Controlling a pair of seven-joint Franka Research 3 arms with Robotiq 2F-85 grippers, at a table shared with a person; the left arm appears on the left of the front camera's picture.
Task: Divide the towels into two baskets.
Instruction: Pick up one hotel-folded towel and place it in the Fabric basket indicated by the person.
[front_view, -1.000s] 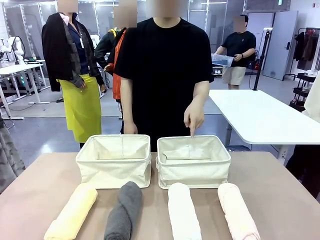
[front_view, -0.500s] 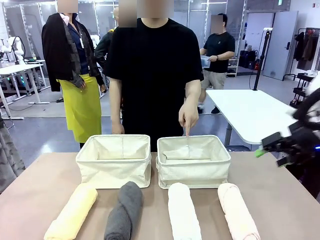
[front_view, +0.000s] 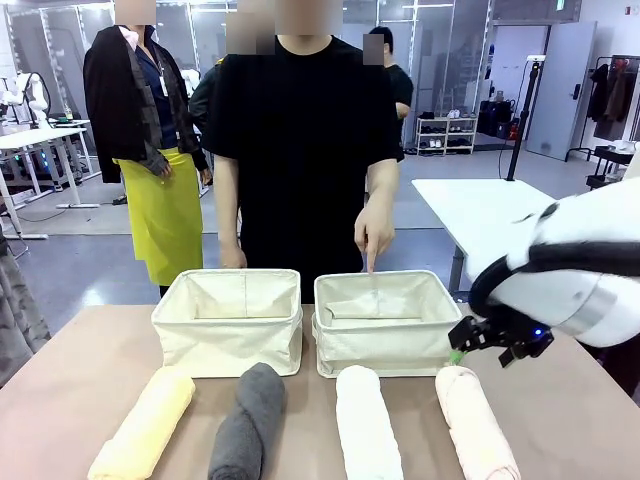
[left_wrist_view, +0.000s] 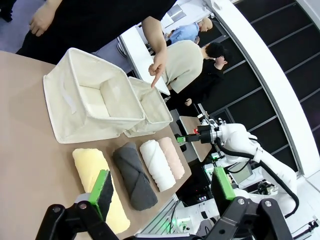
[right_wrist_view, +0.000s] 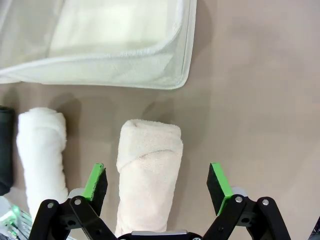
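I inspected every view from my station: no text, label, brand, number or sign is legible.

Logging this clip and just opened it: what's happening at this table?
The right arm hovers, jaws open, over the pale pink towel, last in a row with the white towel, dark grey towel and pale yellow towel. The person's hand points into the right-hand basket; it and the left-hand basket hold no towels. The left arm's jaws are open, holding nothing.
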